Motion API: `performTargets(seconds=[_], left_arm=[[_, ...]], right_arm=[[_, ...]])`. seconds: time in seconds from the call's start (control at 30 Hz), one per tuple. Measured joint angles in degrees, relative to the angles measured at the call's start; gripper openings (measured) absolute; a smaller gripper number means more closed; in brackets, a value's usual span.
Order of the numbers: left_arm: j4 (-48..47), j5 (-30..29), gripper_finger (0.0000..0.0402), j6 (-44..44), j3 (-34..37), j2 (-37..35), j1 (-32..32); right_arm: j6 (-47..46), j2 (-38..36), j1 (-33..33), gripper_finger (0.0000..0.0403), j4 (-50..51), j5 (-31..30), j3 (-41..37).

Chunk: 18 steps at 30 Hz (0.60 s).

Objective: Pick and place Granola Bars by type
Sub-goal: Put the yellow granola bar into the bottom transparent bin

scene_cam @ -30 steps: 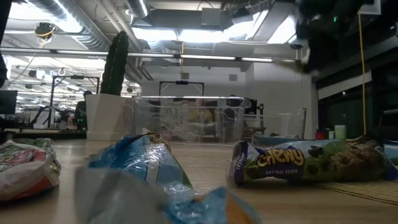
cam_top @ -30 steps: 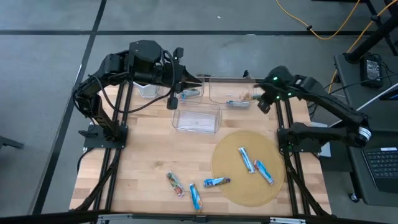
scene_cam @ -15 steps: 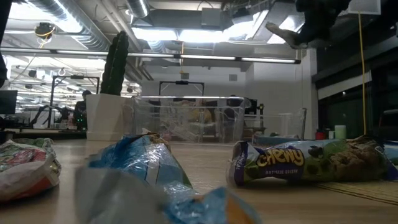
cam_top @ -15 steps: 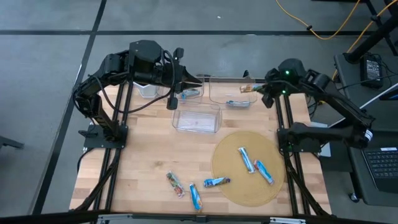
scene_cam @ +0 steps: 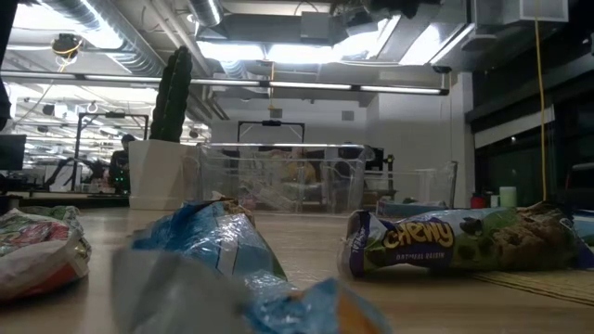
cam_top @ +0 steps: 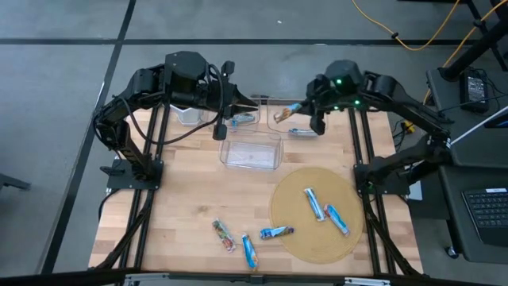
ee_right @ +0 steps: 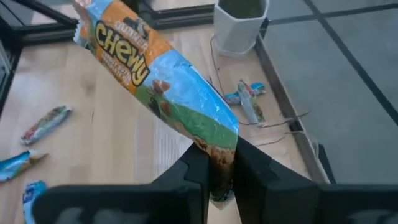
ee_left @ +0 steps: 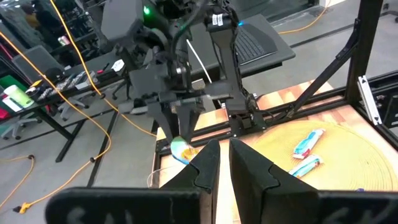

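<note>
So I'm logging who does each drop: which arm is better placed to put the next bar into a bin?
Right. The right gripper already holds an orange and blue granola bar above the far clear bin. The left gripper is empty, jaws shut, near the left bin.

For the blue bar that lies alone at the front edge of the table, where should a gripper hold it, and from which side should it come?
Likely from straight above. The blue bar lies flat on the table, its length running roughly front to back, so the fingers should close across its narrow middle, on the two long sides. A smaller bar lies close on one side, so a middle grip looks clearer.
</note>
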<state>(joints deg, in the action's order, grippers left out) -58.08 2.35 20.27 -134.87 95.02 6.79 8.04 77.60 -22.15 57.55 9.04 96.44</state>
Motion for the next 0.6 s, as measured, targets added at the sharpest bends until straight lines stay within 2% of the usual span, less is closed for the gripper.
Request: performTargets(seconds=[0.2,0.47,0.6], left_arm=[[0.00,0.00,0.0030,-0.04,0.00,0.00,0.00],[0.00,0.02,0.0028,-0.04,0.00,0.00,0.00],[0.02,0.02,0.0028,-0.02,0.00,0.00,0.00]], right_arm=[[1.28,3.23,1.65,0.0049,-0.68,-0.33,-0.63],[1.32,10.33,3.91,0.0051,-13.23,3.59,-5.92],[1.31,15.33,4.89,0.0048,-15.18,4.18,-6.71]])
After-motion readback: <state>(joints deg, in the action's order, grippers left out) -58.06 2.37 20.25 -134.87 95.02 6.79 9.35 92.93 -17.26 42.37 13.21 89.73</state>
